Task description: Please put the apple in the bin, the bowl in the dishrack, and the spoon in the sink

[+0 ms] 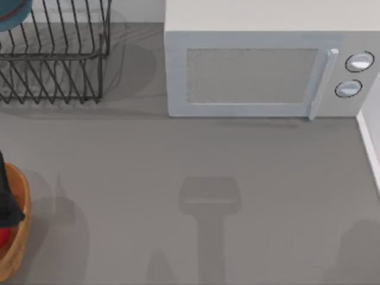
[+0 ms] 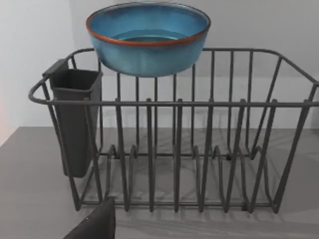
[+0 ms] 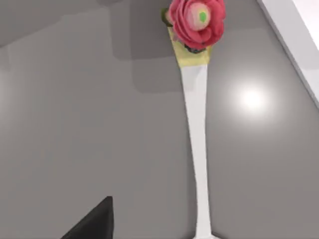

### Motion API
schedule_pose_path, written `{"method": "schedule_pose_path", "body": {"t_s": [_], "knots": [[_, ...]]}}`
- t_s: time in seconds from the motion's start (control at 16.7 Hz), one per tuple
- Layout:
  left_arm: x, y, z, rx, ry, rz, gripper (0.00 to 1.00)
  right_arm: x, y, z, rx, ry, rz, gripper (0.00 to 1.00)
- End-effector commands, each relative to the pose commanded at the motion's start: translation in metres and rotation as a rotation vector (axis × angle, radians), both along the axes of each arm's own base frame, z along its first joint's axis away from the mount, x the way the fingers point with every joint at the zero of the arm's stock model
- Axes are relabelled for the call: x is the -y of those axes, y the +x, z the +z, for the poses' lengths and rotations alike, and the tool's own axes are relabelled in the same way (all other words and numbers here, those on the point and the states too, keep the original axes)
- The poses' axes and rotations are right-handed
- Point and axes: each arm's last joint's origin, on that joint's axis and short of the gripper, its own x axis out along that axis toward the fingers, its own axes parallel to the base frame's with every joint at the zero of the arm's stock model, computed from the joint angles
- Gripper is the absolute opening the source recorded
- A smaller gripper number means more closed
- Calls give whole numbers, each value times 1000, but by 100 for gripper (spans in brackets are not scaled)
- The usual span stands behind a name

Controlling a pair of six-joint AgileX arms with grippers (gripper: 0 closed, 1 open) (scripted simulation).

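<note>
The teal-blue bowl [image 2: 148, 37] with its reddish rim sits upright at the top of the black wire dishrack [image 2: 209, 149], by its far rail. From above, a sliver of the bowl [image 1: 13, 13] shows over the dishrack [image 1: 53, 59] at the table's back left. The orange-tan bin [image 1: 18, 237] stands at the left edge, with black inside and the red apple [image 1: 3, 236] in it. The white spoon [image 3: 199, 149] lies flat on the grey table, a red flower ornament [image 3: 197, 22] at one end. A dark part of my left gripper [image 2: 94, 224] faces the rack. My right gripper [image 3: 92, 221] hovers above the spoon.
A white microwave [image 1: 267, 71] fills the back middle and right. A dark cutlery holder [image 2: 75, 119] hangs on the rack's end. A white rim [image 1: 369, 148] runs along the table's right side; I cannot tell whether it belongs to the sink. Arm shadows fall on the table's front.
</note>
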Motion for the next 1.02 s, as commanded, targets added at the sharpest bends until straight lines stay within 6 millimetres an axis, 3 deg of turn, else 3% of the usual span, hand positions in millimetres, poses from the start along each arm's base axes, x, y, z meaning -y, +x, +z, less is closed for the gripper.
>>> {"method": "schedule_pose_path", "body": {"t_s": [0.24,0.66,1.02], "knots": [[0,0,0,0,0,0,100,20,10,-7,-122,57,81,100],[0,0,0,0,0,0,100,20,11,-11,-129,62,87,100],[0,0,0,0,0,0,100,23,16,-71,-122,57,85,100]]}}
